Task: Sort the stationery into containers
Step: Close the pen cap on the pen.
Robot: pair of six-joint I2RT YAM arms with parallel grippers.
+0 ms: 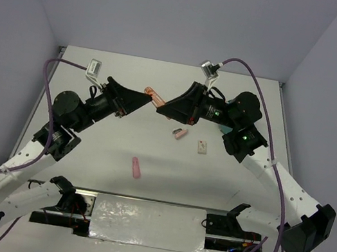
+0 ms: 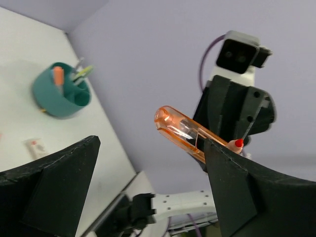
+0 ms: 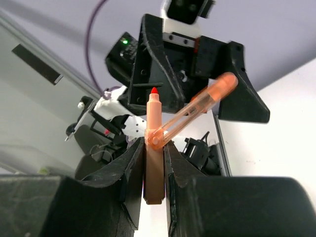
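Above the table (image 1: 86, 150) middle | right gripper (image 3: 154, 148) clenched on orange highlighter (image 3: 154, 118), red tip bare, clear cap (image 3: 207, 101) angled aside | left gripper (image 2: 150, 148) released, fingers wide | step: both grippers meeting at the highlighter | next: reach teal organiser (image 2: 49, 98), well apart, drop it in a compartment

We find no legible text, brand, number or sign in any view. The small white eraser (image 1: 202, 147) lying on the bench (image 1: 138, 75) carries a red printed mark, visible from both the top view and the left wrist view. In both views it is too small and too blurred to read.
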